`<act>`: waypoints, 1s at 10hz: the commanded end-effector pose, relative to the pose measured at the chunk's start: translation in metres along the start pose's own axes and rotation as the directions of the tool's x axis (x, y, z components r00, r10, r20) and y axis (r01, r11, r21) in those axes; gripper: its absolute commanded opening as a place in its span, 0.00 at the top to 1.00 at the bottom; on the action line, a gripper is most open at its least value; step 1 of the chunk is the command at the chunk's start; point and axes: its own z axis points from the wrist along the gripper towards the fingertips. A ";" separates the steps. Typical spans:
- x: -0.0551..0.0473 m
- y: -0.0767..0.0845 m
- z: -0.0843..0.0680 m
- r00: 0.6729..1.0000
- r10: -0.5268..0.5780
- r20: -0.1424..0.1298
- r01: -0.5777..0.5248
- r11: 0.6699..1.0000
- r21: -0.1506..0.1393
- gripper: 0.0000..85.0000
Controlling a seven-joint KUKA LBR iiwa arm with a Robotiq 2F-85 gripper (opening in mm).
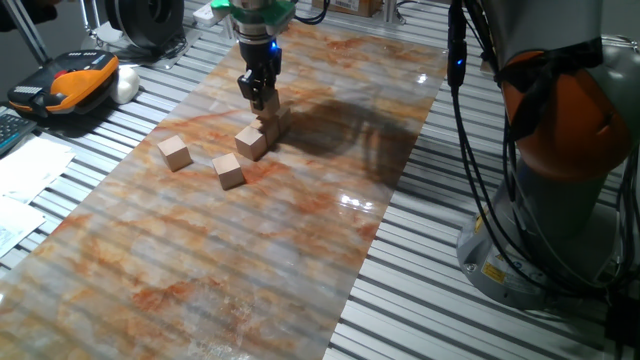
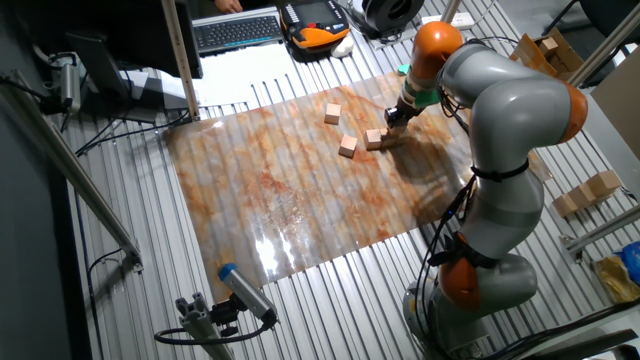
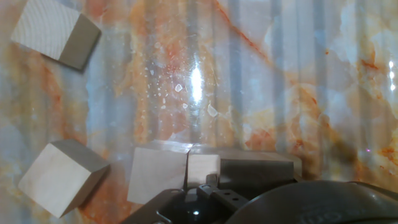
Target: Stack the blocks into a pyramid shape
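Several light wooden blocks lie on the marbled mat [image 1: 300,230]. One block [image 1: 174,152] sits at the left and another [image 1: 228,170] lies nearer the front. A third block [image 1: 251,141] sits beside a small cluster [image 1: 271,126] under the hand. My gripper [image 1: 261,97] hangs just above that cluster, shut on a block [image 1: 269,103]. In the hand view the held block [image 3: 203,169] shows low in the middle, next to another block [image 3: 155,175], with two loose blocks [image 3: 57,177] [image 3: 55,34] at the left. The other fixed view shows the gripper [image 2: 392,117] by the block [image 2: 373,139].
An orange and black case [image 1: 70,85] and papers [image 1: 25,175] lie off the mat's left side. The arm's base [image 1: 540,230] with its cables stands at the right. More wooden blocks [image 2: 588,192] sit off the mat. The slatted table [image 1: 430,300] surrounds the mat.
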 end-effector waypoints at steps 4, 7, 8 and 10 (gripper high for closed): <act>0.001 0.001 0.001 1.000 0.008 0.006 -0.008 1.000 -0.001 1.00; 0.004 0.002 0.005 1.000 0.014 0.015 -0.014 1.000 -0.004 1.00; 0.004 0.002 0.006 1.000 0.014 0.018 -0.014 1.000 -0.004 1.00; 0.004 0.002 0.007 1.000 0.012 0.018 -0.012 1.000 -0.005 1.00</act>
